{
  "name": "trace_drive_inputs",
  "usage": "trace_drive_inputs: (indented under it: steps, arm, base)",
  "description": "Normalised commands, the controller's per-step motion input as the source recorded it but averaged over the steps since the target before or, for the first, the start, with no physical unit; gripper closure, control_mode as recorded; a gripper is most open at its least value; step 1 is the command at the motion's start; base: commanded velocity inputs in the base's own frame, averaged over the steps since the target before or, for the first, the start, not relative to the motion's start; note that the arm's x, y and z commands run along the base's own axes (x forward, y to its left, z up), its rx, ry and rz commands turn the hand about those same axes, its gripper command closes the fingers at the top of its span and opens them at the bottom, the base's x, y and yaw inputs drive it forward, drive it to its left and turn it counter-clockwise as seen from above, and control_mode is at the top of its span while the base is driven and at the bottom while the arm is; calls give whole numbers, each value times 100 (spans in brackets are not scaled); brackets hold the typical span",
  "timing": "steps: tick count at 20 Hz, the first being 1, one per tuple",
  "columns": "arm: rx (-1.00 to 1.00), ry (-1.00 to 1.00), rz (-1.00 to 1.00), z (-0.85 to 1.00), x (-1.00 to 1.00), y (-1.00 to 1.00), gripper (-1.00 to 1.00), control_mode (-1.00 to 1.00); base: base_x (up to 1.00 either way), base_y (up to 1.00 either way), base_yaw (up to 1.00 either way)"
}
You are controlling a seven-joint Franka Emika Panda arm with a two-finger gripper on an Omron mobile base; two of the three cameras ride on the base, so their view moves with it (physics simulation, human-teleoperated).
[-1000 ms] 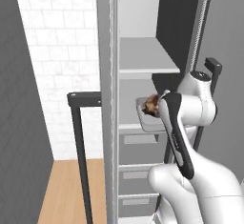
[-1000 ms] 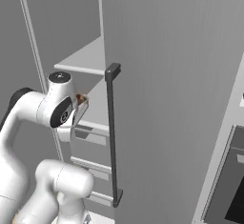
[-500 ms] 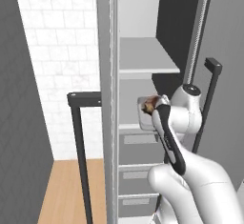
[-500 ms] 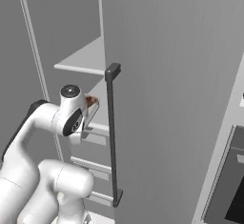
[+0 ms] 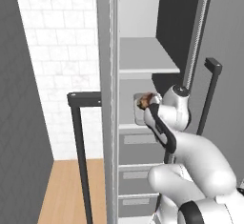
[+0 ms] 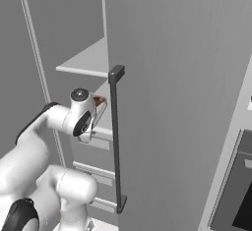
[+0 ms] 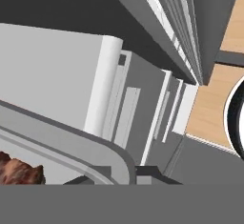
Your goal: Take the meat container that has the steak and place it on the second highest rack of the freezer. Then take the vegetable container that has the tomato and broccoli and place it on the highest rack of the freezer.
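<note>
Meat tray is held at the open freezer (image 5: 143,23).

The highest rack (image 5: 147,61) is seen in the upper middle. Just below it, mid-frame, the grey meat container (image 7: 71,147) with the steak (image 5: 143,101) is pinched by the gripper (image 5: 151,111), with fingers pressed tight on its rim.

Flat, even rendered light is filling every view, with no glare showing. Soft shading is darkening the freezer (image 5: 143,75) interior's right wall and the underside of its shelves. Edges are looking slightly soft and pixelated, without lens distortion.
</note>
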Motion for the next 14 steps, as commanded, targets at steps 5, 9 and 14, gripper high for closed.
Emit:
trace_drive_inputs:
  steps: [5,9,14]
  arm:
    - [0,0,0,-59,27,0,100,-100]
    - [3,2,0,-10,52,0,100,-100]
    - [1,0,-1,-4,66,0,100,-100]
  base:
    - [0,0,0]
    - [0,0,0]
    - [0,0,0]
